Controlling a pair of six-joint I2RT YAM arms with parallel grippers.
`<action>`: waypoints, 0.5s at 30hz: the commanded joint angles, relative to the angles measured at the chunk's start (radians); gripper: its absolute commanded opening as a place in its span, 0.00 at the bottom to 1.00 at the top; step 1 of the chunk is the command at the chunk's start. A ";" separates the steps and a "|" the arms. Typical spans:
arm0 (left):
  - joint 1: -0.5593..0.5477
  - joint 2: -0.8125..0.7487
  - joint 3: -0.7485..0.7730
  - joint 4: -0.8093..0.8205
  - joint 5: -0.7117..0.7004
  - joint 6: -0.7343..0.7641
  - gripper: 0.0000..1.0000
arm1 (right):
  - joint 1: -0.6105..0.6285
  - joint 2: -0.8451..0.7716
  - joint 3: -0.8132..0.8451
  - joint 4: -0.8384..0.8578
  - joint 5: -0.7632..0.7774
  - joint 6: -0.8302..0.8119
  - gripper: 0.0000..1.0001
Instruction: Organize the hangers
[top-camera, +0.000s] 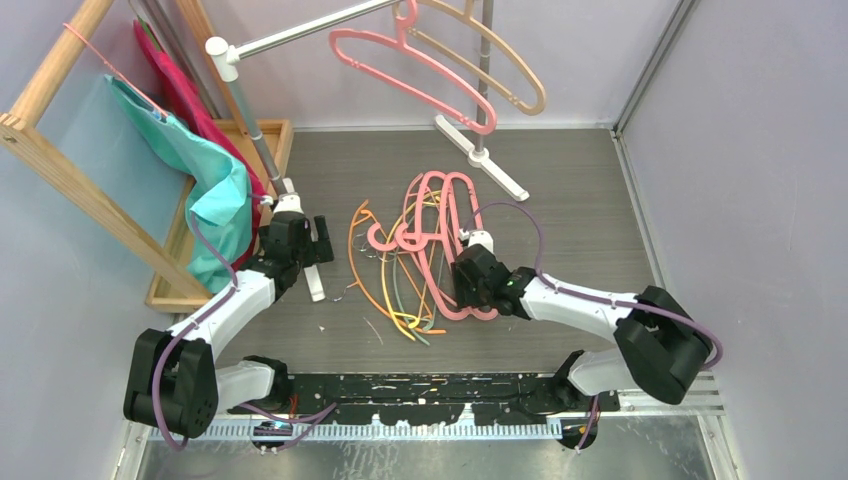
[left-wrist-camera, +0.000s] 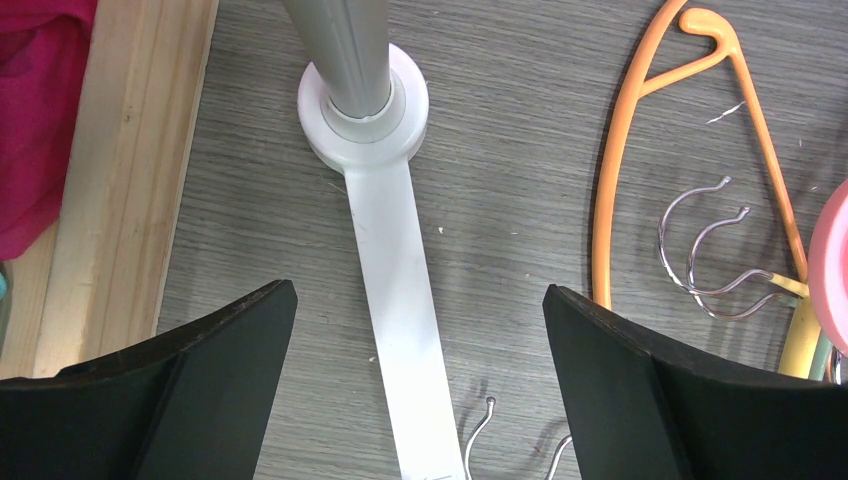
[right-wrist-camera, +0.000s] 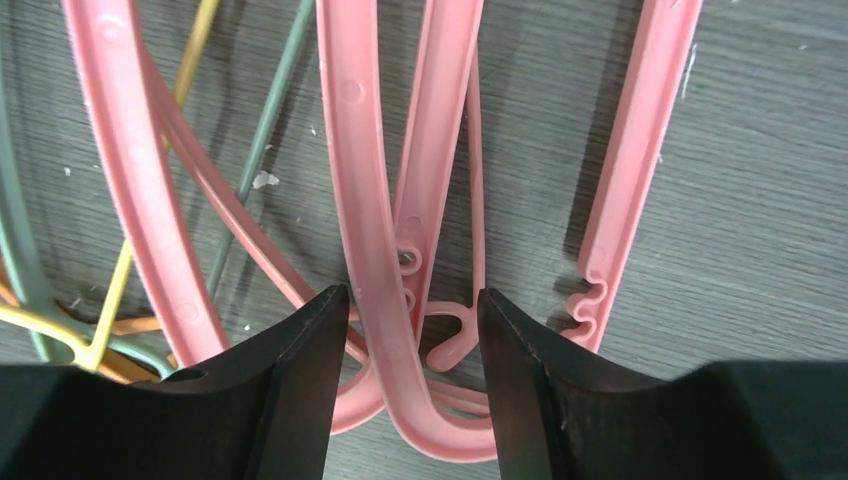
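A tangle of hangers (top-camera: 420, 250) lies on the grey floor: thick pink ones, and thin orange, yellow and grey-green ones. A pink hanger (top-camera: 420, 65) and a beige hanger (top-camera: 500, 60) hang on the silver rail (top-camera: 300, 35). My right gripper (top-camera: 462, 285) is down over the pile. In the right wrist view it (right-wrist-camera: 410, 300) is open, its jaws straddling the curved end of a thick pink hanger (right-wrist-camera: 365, 200). My left gripper (top-camera: 297, 232) is wide open and empty above the rack's white foot (left-wrist-camera: 400, 260). An orange hanger (left-wrist-camera: 620, 180) lies to its right.
A wooden frame (top-camera: 60, 150) with teal cloth (top-camera: 215, 190) and magenta cloth (top-camera: 180, 90) stands at the left on a wooden base (left-wrist-camera: 120, 180). The rack's grey pole (left-wrist-camera: 345, 50) rises just ahead of my left gripper. A second white foot (top-camera: 480, 155) lies behind the pile. Wire hooks (left-wrist-camera: 700, 250) lie by the orange hanger.
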 joint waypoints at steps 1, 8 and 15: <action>0.002 -0.013 0.009 0.032 -0.002 -0.005 0.98 | 0.003 0.035 0.012 0.051 -0.014 0.002 0.55; 0.001 -0.016 0.007 0.034 -0.002 -0.006 0.98 | 0.003 0.005 0.015 0.032 -0.026 0.007 0.29; 0.002 -0.014 0.009 0.033 -0.004 -0.005 0.98 | 0.004 -0.101 0.074 -0.054 -0.079 0.005 0.01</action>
